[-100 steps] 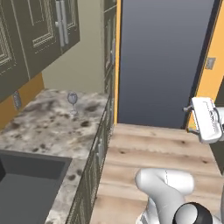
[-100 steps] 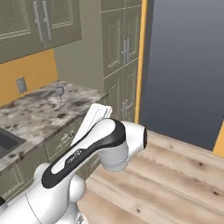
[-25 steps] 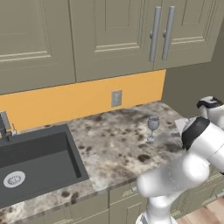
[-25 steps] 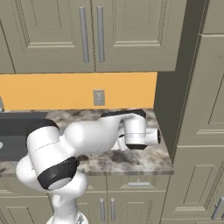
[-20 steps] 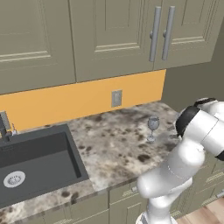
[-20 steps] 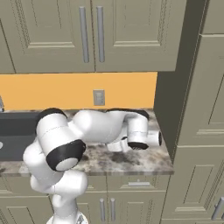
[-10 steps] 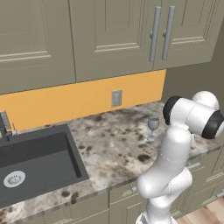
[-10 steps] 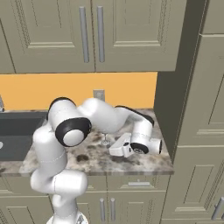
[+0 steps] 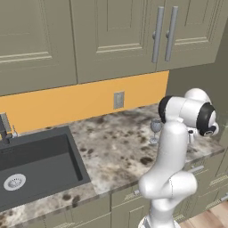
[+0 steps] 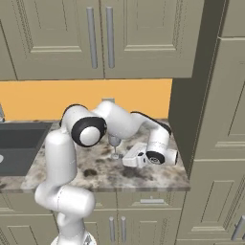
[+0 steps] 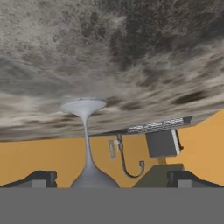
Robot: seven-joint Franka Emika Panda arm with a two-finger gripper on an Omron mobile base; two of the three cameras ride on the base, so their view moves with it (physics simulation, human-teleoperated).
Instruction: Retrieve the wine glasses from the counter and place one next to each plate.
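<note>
One pale stemmed wine glass (image 9: 155, 128) stands upright on the speckled stone counter (image 9: 116, 147) near its right end. From the right base view, the wine glass (image 10: 114, 143) is just left of my gripper (image 10: 125, 161), which lies low over the counter (image 10: 95, 172) and points at it. The hand view is upside down: the wine glass (image 11: 86, 140) stands a little left of the middle, close in front of my open gripper (image 11: 111, 179), untouched. The counter (image 11: 131, 52) fills the top. The plates are out of view.
A dark sink (image 9: 35, 164) with a faucet (image 9: 4, 127) takes up the counter's left part. A wall outlet (image 9: 118, 99) sits on the orange backsplash behind the glass. Wall cabinets hang overhead, and a tall cabinet (image 10: 210, 119) closes off the counter's right end.
Within the last second the hand has only turned slightly, already down at counter level and pointing toward the glass. The glass has not moved. The jaws have stayed open.
</note>
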